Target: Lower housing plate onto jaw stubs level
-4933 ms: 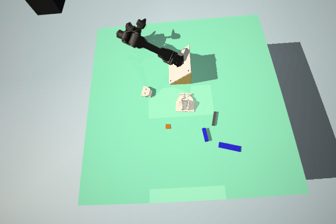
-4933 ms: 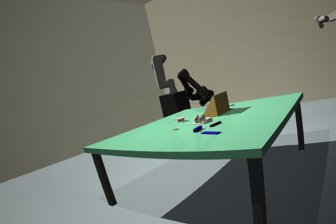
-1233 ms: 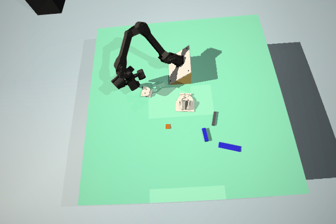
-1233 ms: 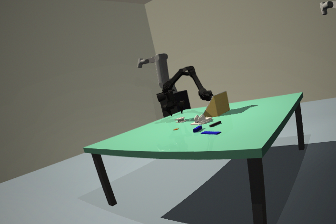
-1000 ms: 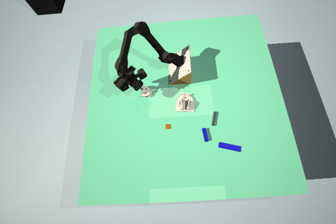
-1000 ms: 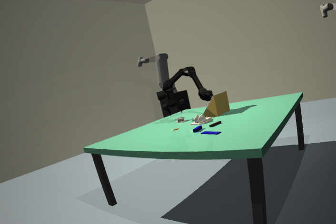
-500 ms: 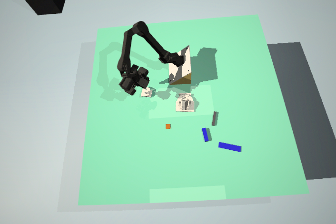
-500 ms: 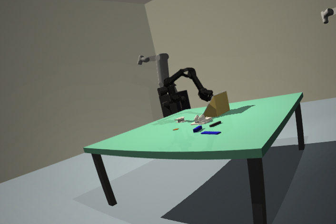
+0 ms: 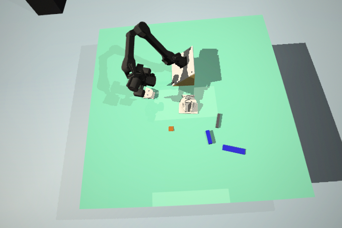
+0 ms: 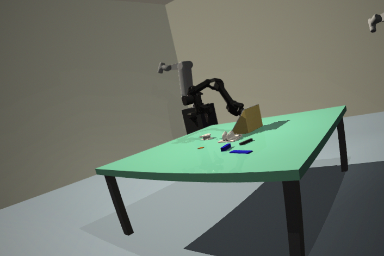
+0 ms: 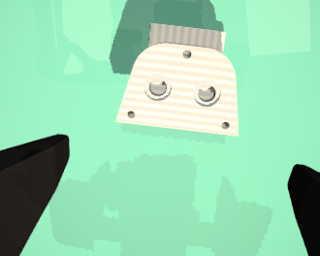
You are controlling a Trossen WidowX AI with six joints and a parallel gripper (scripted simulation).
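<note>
The cream housing plate (image 9: 149,93) (image 10: 205,136) (image 11: 183,109) lies left of the jaw assembly in the top view. The wrist view shows its two large round holes, three small holes and a ribbed block at its far edge. My gripper (image 11: 181,161) is open and empty, above and short of the plate, with its fingers wide apart. Its fingertips are not clear in the top and exterior views. The cream base (image 9: 180,111) (image 10: 221,141) carries two upright curved jaws (image 10: 227,135). The stubs are too small to make out.
A tan wedge (image 9: 190,81) (image 10: 254,118) with a sloping cream face stands behind the base, under the arm's root. In front lie an orange tile (image 9: 171,129) (image 10: 200,147), a dark bar (image 9: 218,120) (image 10: 246,142) and two blue bars, one short (image 9: 209,137) and one long (image 9: 234,149).
</note>
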